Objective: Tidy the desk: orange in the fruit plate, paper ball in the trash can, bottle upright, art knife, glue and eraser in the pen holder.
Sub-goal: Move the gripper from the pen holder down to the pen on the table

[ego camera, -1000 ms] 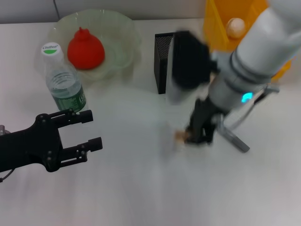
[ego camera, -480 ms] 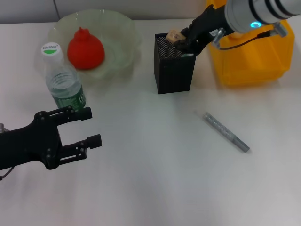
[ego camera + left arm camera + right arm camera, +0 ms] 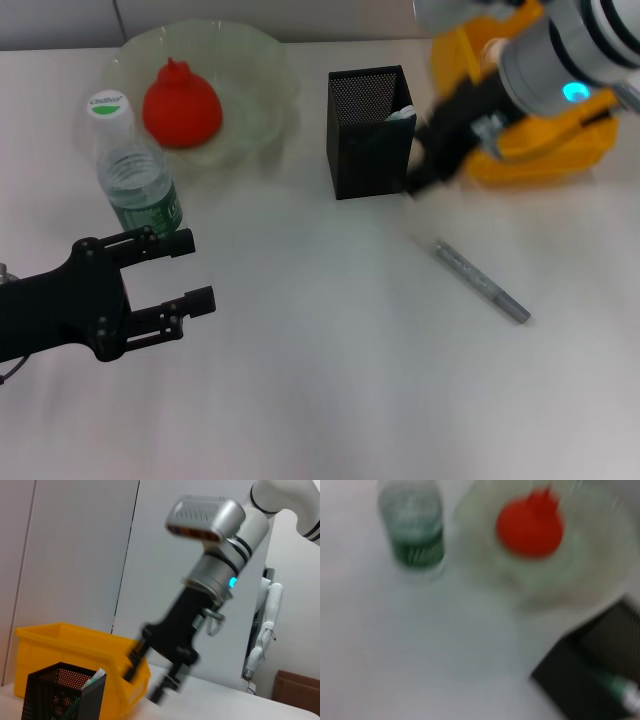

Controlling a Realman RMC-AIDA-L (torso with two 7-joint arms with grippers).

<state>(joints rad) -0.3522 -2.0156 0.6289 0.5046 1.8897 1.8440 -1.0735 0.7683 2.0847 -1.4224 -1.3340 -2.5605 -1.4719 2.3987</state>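
Head view: right jaws (image 3: 418,180) beside the pen holder (image 3: 368,145), empty.

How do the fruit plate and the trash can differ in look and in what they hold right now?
The fruit plate is a wide, shallow, translucent pale-green bowl with a wavy rim; the trash can is a deep, opaque, bright yellow rectangular bin. The plate holds the orange in plain sight; the can shows a pale round thing inside, partly hidden by the right arm. The plate sits at the robot's far left, the can at the far right. Both stand upright on the white table.
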